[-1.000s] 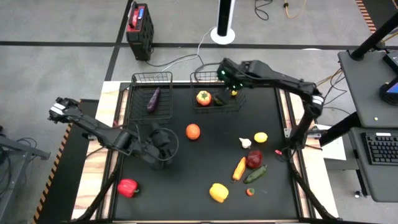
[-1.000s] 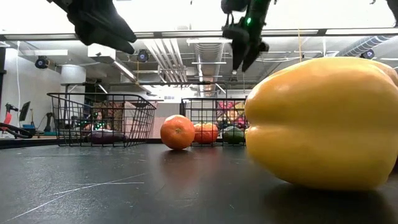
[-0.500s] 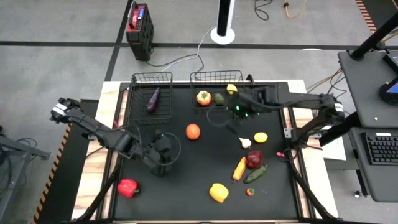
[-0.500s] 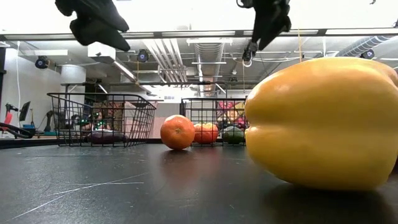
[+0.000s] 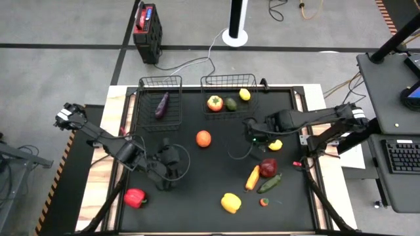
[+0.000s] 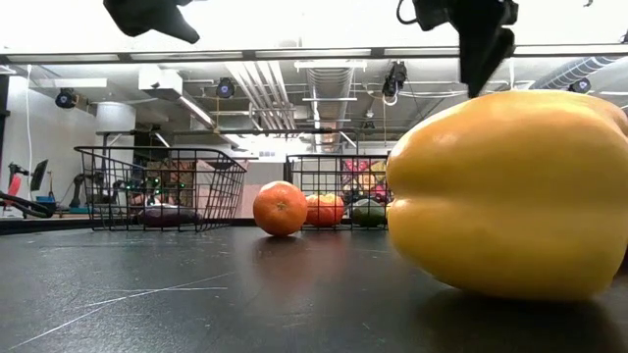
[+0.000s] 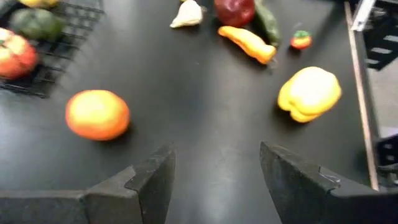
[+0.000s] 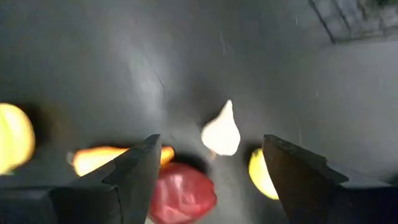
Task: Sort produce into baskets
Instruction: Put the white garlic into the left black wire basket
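- Right gripper (image 5: 256, 139): held above the garlic (image 8: 222, 133), fingers spread apart and empty.
- Left gripper (image 5: 172, 172): held over bare mat, fingers apart.
- Narrow basket (image 5: 159, 82): eggplant (image 5: 161, 104) inside.
- Wide basket (image 5: 228, 80): three pieces contained.
- Orange (image 5: 203, 138): lying loose between the grippers.
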You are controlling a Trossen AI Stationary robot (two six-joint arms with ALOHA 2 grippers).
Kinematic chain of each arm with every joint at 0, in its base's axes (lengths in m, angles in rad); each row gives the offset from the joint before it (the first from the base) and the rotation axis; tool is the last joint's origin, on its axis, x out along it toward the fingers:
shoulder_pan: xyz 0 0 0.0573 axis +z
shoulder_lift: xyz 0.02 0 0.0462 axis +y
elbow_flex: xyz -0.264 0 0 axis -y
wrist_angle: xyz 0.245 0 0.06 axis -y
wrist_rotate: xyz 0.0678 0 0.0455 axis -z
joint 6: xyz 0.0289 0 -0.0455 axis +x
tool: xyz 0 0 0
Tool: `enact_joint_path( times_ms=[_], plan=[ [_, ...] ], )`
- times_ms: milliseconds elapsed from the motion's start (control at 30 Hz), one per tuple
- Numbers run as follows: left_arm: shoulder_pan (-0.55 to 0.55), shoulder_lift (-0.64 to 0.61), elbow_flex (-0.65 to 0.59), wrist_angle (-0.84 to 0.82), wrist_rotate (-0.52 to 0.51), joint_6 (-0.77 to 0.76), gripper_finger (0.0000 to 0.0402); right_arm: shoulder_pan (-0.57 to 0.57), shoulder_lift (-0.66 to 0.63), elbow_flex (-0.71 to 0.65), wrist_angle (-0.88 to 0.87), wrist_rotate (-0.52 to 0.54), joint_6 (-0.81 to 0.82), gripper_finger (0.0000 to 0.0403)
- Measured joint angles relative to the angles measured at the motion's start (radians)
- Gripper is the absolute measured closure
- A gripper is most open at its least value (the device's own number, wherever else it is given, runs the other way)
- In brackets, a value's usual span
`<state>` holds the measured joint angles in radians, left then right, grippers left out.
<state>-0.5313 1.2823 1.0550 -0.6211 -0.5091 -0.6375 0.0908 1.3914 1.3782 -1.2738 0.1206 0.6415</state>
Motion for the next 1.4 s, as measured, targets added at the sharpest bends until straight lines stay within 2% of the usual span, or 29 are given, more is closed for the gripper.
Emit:
enact_joint_path(
  times_ms=[267,567,800,1033,1400],
  plan=[
    [0.0,0.004,0.084,-0.26,-0.107,-0.093,0.0187,-0.001,0.0,-0.109,-0.022,-0.001,0.07,0.01],
    [-0.003,0.058,0.183,-0.603,-0.099,-0.272,0.0187,-0.001,0.004,-0.219,0.037,0.01,0.104,0.0077],
    [-0.004,0.092,0.208,-0.63,-0.098,-0.24,0.0187,-0.005,0.004,-0.319,0.152,0.01,0.111,0.0074],
    [-0.004,0.097,0.208,-0.621,-0.144,-0.214,0.0187,-0.023,0.005,-0.403,0.278,0.01,0.121,0.0072],
    [-0.005,0.097,0.206,-0.601,-0.223,-0.168,0.0187,-0.046,0.108,-0.439,0.335,0.003,0.12,0.0069]
  ],
)
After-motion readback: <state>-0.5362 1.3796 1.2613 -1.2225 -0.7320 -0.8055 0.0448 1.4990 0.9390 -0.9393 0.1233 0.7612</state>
